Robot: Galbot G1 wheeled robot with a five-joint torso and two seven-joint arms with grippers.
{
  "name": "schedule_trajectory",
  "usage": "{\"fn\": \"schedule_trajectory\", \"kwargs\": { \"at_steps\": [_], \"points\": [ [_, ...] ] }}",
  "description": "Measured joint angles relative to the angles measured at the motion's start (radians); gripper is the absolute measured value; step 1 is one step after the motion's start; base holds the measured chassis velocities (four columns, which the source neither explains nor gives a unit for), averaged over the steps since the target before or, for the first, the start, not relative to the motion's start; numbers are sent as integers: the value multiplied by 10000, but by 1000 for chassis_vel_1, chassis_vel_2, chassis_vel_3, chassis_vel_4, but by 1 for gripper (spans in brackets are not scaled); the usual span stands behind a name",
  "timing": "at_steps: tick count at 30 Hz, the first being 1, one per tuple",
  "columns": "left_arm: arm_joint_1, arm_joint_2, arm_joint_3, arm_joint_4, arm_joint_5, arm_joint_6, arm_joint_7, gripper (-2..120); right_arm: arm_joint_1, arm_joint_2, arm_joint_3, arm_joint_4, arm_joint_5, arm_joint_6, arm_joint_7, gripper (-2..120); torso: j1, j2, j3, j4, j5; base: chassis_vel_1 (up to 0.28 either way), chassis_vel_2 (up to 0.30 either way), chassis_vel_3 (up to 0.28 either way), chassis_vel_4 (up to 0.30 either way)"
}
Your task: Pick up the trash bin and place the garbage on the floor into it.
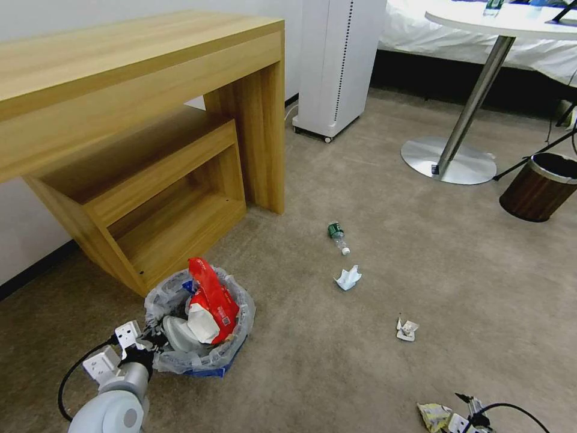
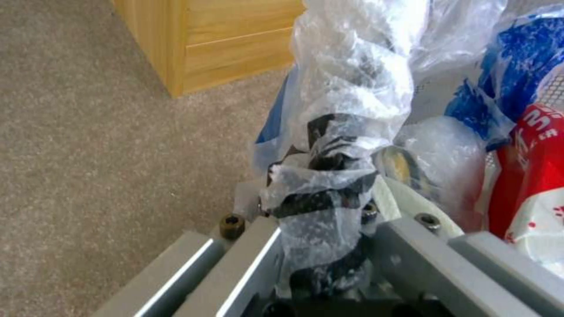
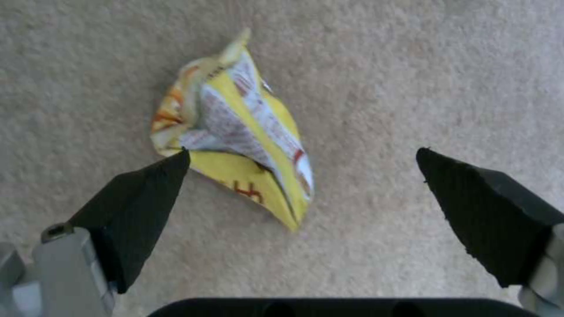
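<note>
Two arms split the job: left gripper (image 2: pixel 329 207) clamps the small blue bag-lined trash bin (image 1: pixel 201 355) by its rim to carry it, right gripper (image 3: pixel 302 189) jaws apart over a crumpled yellow snack wrapper (image 3: pixel 235 132) on the carpet floor (image 1: pixel 421 270).

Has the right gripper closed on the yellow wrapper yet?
No: the right gripper is open, fingers spread either side of the yellow wrapper on the carpet.

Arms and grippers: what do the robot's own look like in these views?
The left arm is rounded pale grey with a black cable looping beside it and white blocks near the wrist. The left gripper has a grey metal frame with bolts. The right gripper has two black wedge-shaped fingers on grey mounts.
</note>
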Motion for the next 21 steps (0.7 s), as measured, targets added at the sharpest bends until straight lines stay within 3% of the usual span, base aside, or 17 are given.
{"fn": "schedule_trajectory", "kwargs": {
  "at_steps": [14,18,21],
  "points": [
    [103,-68,9,-116,36,-47,16,0,-9,633,-103,-465,-122,97,2,94,0,0,0,0,0,0,0,0,0],
    [127,-84,3,-123,59,-61,26,0,-35,672,-71,-523,-167,128,26,87,0,1,0,0,0,0,0,0,0],
    [141,-108,4,-166,65,-63,31,0,-78,705,-27,-615,-223,186,29,72,0,1,0,0,0,0,0,0,0]
  ]
}}
